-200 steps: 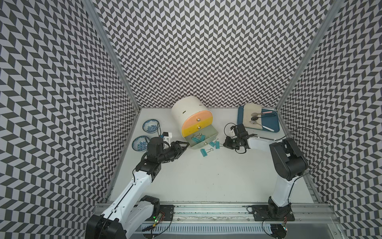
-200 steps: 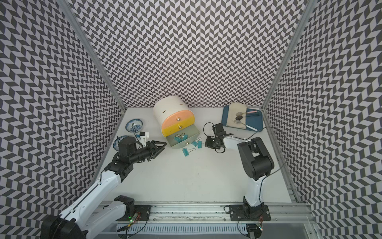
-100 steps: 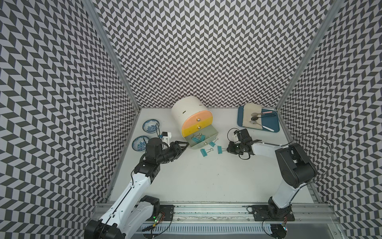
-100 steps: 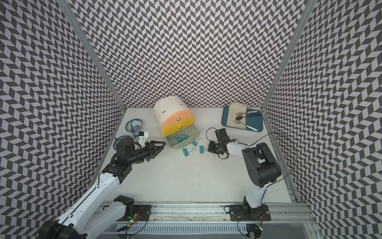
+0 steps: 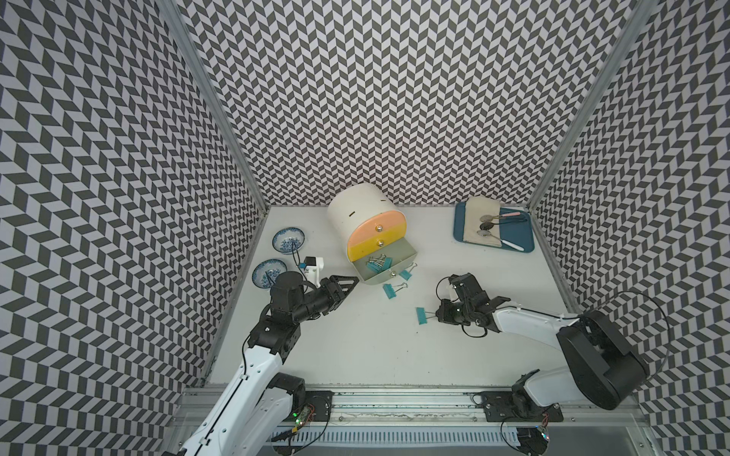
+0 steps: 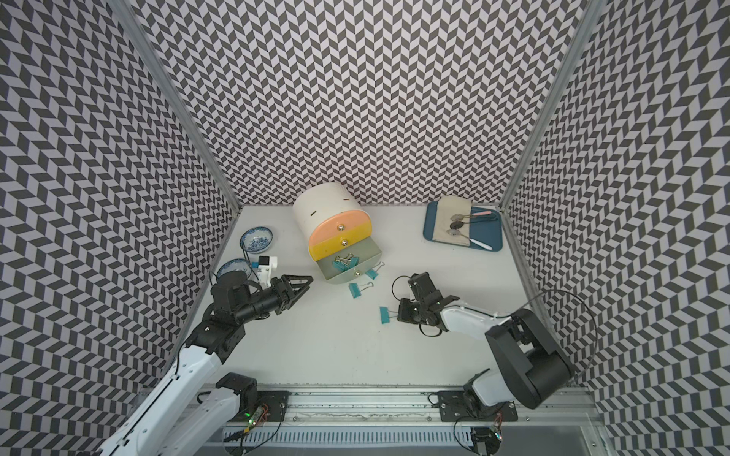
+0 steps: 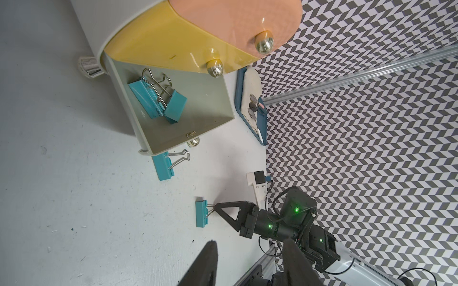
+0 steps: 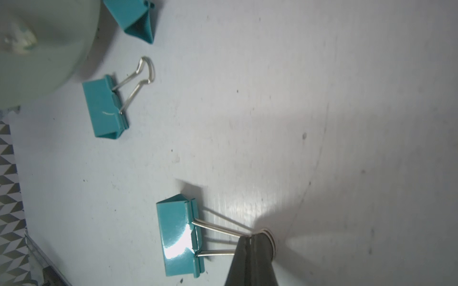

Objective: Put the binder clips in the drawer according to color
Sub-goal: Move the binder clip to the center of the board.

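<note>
- Nearest you, about mid-table on the white table [image 5: 355, 355], your right gripper [image 5: 437, 314] is clamped on the silver wire handles of a teal folded-metal binder clip [image 5: 421, 316]. It is held low, and I cannot tell whether it clears the surface.
- Further in, toward the left edge, your left gripper [image 5: 352, 281] hangs with jaws parted and nothing between them.
- Two loose teal clips [image 5: 389, 291] lie just in front of the pulled-out pale grey-green bottom drawer [image 5: 379, 279].
- That drawer holds a small heap of teal clips [image 5: 377, 263].
- Behind, on the cream rounded cabinet [image 5: 351, 205], the yellow drawer [image 5: 367, 246] and salmon pink drawer [image 5: 375, 227] are shut, so their contents are hidden.
- No pink or blue clips show, so you likely have three teal ones left.
</note>
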Controlling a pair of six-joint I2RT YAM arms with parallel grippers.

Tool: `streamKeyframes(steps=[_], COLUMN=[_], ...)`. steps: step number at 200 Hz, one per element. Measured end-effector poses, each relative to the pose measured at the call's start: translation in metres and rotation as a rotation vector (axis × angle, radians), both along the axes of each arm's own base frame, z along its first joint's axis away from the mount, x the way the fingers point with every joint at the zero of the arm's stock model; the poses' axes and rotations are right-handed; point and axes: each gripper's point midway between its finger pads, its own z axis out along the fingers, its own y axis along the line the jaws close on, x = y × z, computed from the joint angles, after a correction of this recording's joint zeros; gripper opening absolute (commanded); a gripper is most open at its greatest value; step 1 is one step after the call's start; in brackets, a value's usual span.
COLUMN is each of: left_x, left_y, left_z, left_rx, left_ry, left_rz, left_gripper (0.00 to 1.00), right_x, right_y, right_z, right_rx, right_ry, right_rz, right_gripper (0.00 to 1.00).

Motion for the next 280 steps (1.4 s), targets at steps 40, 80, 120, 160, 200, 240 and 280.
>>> streamKeyframes(steps=[40, 80, 120, 160, 200, 240, 280], left_x=[-0.014, -0.019, -0.020, -0.021, -0.021, -0.021, -0.021], left_y=[0.004, 0.005, 0.005, 0.005, 0.005, 0.005, 0.005], left_z=[0.001, 0.000, -0.003, -0.002, -0.002, -0.002, -0.003], left_rx=[-0.006, -0.005, -0.001, -0.003, -0.003, -0.002, -0.002], left_ry=[-0.008, 0.003, 0.017, 0.011, 0.011, 0.012, 0.015], left_rz=[0.001, 0.002, 0.002, 0.002, 0.002, 0.002, 0.002], left_gripper=[0.47, 0.47, 0.47, 0.47, 0.47, 0.48, 0.47], right_x=[-0.007, 0.007, -0.012, -0.042, -0.046, -0.037, -0.019], right_y=[-0.001, 0.009, 0.025, 0.019, 0.010, 0.007, 0.006], right_z=[0.009, 0.034, 0.037, 0.015, 0.003, -0.003, -0.003], right_rx=[-0.006, 0.008, 0.009, -0.018, -0.048, -0.080, -0.103], right_ry=[-0.012, -0.067, -0.079, -0.021, 0.000, -0.003, -0.019], right_rz=[0.000, 0.003, 0.060, 0.071, 0.035, -0.008, -0.052], right_gripper=[0.08, 0.09, 0.07, 0.06, 0.01, 0.01, 0.00])
